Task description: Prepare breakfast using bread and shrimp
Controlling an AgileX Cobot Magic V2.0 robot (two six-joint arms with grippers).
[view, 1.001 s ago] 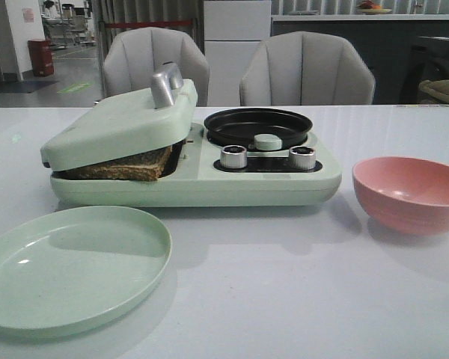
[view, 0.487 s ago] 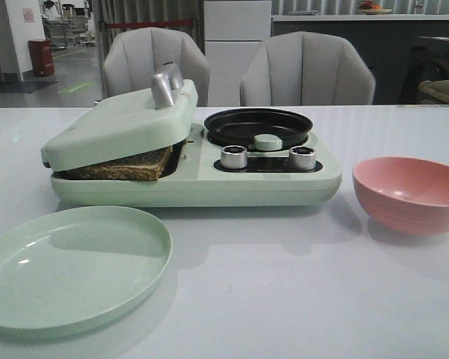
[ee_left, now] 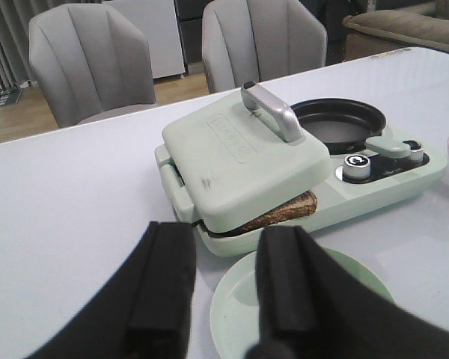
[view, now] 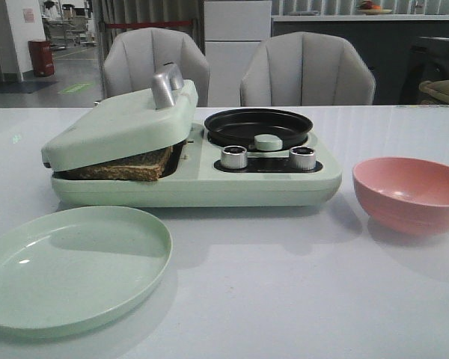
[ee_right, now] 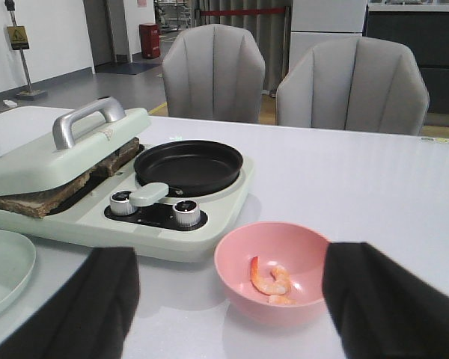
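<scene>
Both grippers, left (ee_left: pixel 217 288) and right (ee_right: pixel 228 314), wide apart above glossy white table (view: pixel 284 284), grey chairs (view: pixel 307 69) behind

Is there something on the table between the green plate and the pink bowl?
No. In the front view, only bare white table lies between the green plate and the pink bowl. The breakfast machine stands farther back.

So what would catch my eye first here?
Probably the mint-green breakfast maker mid-table, its lid propped ajar on toasted bread, with a black pan on its right half. Then the pink bowl to its right holding shrimp, and the green plate in front.
</scene>
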